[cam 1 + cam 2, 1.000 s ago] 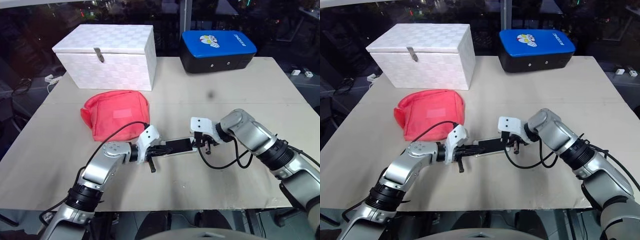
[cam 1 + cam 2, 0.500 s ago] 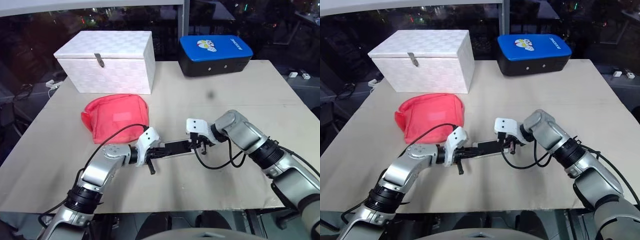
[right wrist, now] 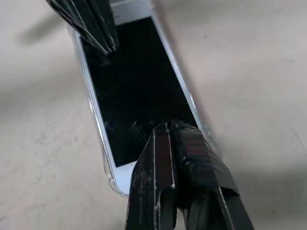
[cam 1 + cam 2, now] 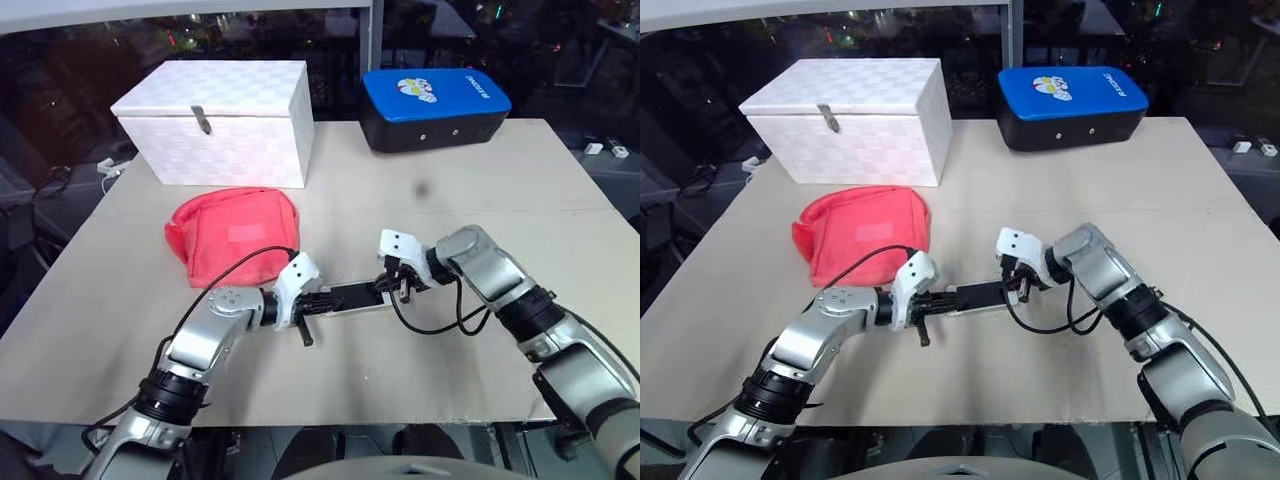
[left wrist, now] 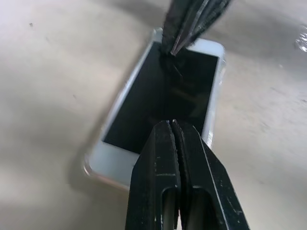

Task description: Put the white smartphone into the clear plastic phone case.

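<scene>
The white smartphone (image 4: 352, 296) lies flat, black screen up, on the beige table (image 4: 400, 380) between my two grippers. A thin transparent rim, the clear plastic phone case (image 3: 109, 176), hugs the phone's edges, also visible as the case rim (image 5: 88, 166). My left gripper (image 4: 322, 302) is shut, its tip (image 5: 171, 124) over the phone's left end. The right gripper (image 4: 401, 286) is shut too, with its tip (image 3: 168, 126) on the screen's right end. Neither holds anything. Each wrist view shows the other gripper's shut fingers at the phone's far end.
A red pouch (image 4: 235, 235) lies just behind the left arm. A white woven box (image 4: 215, 120) and a blue-topped black case (image 4: 435, 100) stand at the back of the table. Small white items (image 4: 603, 149) lie off the table's right side.
The camera view has shifted a little. My right gripper has turned slightly over the phone's right end. The phone and the left gripper stay where they were.
</scene>
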Controlling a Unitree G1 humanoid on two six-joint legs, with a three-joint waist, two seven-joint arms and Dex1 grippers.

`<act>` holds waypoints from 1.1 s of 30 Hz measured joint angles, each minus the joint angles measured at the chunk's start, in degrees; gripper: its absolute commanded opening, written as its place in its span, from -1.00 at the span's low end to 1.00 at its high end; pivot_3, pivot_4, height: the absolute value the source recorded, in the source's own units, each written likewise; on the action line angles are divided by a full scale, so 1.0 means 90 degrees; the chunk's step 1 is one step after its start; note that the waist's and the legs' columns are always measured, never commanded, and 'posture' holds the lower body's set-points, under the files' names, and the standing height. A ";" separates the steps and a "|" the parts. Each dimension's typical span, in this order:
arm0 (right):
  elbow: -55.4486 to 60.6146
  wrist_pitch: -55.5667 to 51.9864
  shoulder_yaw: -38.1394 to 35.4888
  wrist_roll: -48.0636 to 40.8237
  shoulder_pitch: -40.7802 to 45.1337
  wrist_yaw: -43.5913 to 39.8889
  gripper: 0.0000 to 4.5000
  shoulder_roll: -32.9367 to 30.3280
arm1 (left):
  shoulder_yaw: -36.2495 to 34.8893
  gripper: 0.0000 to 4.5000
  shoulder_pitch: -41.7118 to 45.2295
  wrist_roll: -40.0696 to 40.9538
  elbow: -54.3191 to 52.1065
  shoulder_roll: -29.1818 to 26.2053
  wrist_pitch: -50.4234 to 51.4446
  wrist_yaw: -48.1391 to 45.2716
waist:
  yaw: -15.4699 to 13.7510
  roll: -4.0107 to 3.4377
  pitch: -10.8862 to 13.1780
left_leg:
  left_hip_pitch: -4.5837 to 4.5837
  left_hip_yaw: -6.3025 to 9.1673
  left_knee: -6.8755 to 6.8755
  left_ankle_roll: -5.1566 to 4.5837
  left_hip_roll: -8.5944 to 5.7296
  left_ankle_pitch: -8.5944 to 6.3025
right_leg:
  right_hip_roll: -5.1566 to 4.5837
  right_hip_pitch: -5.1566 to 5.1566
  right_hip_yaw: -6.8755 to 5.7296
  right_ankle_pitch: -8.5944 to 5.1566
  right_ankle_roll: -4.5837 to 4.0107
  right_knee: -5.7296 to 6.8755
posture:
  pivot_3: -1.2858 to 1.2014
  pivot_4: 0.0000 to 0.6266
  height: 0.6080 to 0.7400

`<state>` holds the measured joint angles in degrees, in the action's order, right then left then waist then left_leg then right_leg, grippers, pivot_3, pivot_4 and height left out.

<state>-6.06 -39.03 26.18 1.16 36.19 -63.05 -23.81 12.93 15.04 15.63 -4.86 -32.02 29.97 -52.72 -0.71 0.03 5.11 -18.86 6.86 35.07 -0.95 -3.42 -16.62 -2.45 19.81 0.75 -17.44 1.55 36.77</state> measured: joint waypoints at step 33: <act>0.2802 -0.1238 0.0244 -0.0935 -0.0294 0.0399 -1.00 -0.1614 | -0.0313 -0.97 -0.0551 0.0561 -0.0654 -0.0574 -0.0321 -0.0850 | 0.0143 0.0016 0.0342 | -0.0238 0.0014 0.0041 0.0017 -0.0013 0.0046 | -0.0011 0.0213 -0.0031 0.0041 -0.0016 0.0008 | 0.03 -0.52 1.00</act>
<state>19.16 -50.17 28.38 -7.25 33.55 -59.46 -38.33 10.11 10.07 20.68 -10.75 -37.18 27.08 -60.38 0.58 0.18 8.19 -21.00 6.99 35.44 -0.80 -3.54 -16.20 -2.55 21.73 0.48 -17.07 1.41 36.84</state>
